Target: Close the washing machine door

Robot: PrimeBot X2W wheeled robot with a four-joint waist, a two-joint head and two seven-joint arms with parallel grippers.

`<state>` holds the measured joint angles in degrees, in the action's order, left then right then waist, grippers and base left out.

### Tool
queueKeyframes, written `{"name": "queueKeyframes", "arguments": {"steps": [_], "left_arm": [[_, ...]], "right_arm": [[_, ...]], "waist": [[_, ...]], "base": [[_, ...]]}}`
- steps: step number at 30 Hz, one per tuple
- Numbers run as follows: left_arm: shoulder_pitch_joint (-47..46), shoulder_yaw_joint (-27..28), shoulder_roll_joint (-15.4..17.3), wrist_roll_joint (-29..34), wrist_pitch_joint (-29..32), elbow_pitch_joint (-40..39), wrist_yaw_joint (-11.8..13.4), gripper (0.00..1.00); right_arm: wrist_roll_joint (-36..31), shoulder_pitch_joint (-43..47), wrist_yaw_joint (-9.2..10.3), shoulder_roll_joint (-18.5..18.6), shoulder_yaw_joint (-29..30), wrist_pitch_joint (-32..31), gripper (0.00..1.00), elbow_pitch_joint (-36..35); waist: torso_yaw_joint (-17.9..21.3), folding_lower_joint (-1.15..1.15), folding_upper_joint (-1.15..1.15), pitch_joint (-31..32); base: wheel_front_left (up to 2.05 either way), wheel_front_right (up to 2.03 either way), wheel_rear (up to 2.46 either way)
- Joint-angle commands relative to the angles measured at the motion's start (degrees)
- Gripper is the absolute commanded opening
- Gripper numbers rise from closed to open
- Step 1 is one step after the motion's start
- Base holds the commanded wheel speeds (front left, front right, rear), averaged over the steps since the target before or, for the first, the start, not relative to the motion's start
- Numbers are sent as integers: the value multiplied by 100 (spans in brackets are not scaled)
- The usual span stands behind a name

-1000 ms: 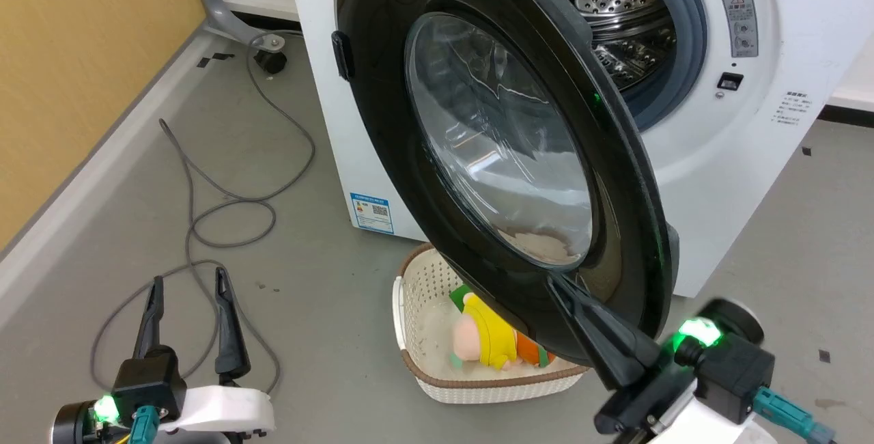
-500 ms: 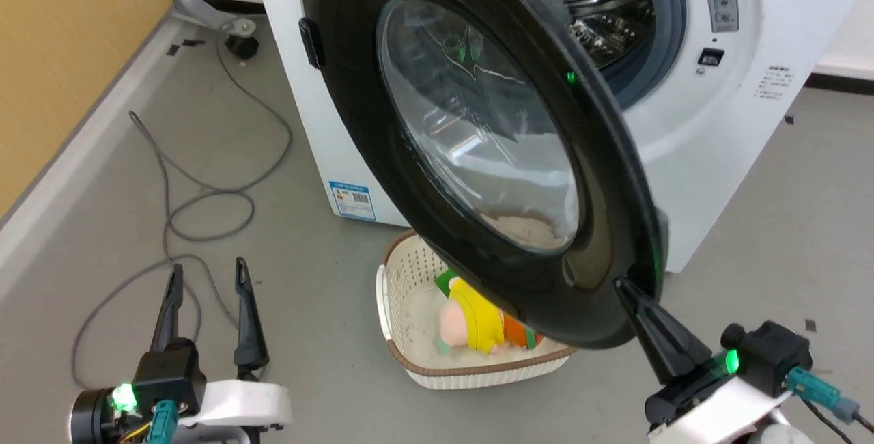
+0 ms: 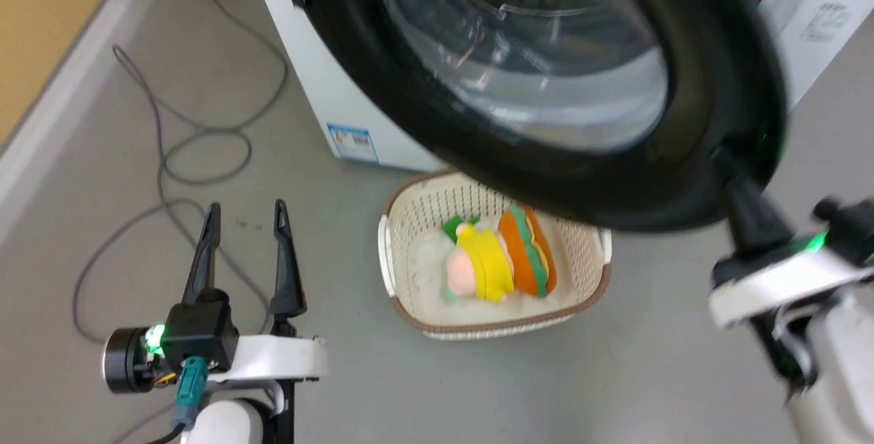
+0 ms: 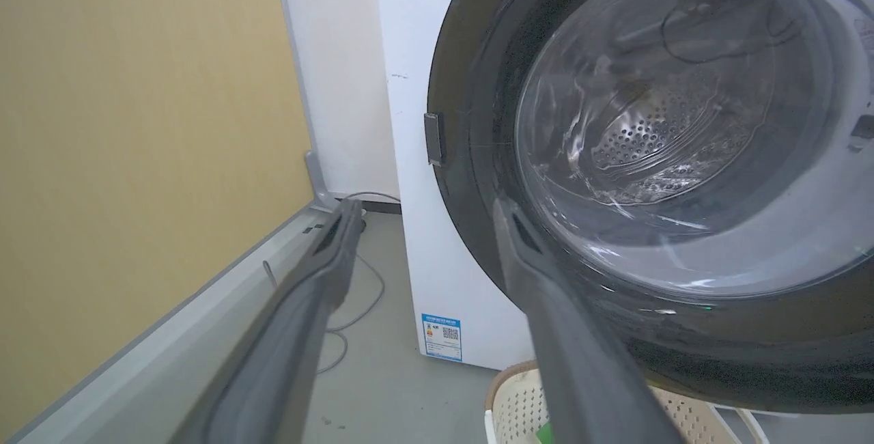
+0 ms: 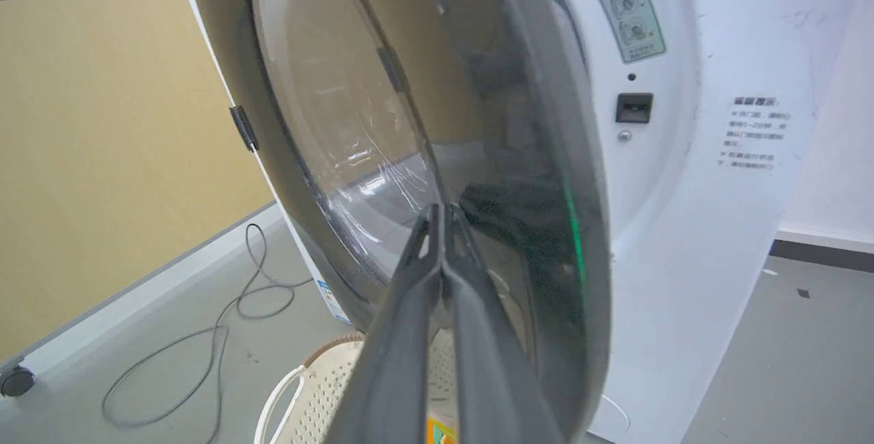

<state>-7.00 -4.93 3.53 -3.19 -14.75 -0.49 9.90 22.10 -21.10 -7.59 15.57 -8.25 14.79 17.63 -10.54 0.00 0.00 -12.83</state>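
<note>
Pressing the right gripper [image 5: 440, 215], fingers pinched together, on the washing machine door [image 3: 546, 184], hanging ajar around 12 to 2 o'clock off the washing machine [image 3: 321, 89]. Holding the left gripper [image 3: 246, 206] spread apart at 8 o'clock. Probably risking the tips skidding off that glossy rim, leaving it unlatched.

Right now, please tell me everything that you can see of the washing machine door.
The washing machine door is large, round and black, with a glossy front and a clear bulging glass bowl at its centre. A small black block sits on its rim. It stands partly open, swung out from the white washing machine. The shut right gripper seems to press on its front near the free edge.
</note>
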Motion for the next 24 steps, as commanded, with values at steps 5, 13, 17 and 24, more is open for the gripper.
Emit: {"name": "queueKeyframes", "arguments": {"steps": [5, 13, 17, 24], "left_arm": [[-268, -86, -44, -53, -25, -60, 49, 100], [-542, -215, -61, -119, -25, -79, 95, 100], [-638, -305, -63, -192, -25, -96, 136, 100], [-673, -375, -64, -274, -25, -89, 217, 100]], "right_arm": [[-209, -800, 10, 158, 412, 21, 0, 356], [-335, -1905, 10, 358, 590, 21, 0, 1015], [-425, -2393, 10, 472, 589, 21, 0, 1378], [-644, -2922, 10, 544, 649, 21, 0, 1879]], "waist": [[-41, 0, 0, -523], [-110, 0, 0, -959], [-172, 0, 0, -1119], [-254, 0, 0, -1193]], "base": [[0, 0, 0], [0, 0, 0], [0, 0, 0], [0, 0, 0]]}}
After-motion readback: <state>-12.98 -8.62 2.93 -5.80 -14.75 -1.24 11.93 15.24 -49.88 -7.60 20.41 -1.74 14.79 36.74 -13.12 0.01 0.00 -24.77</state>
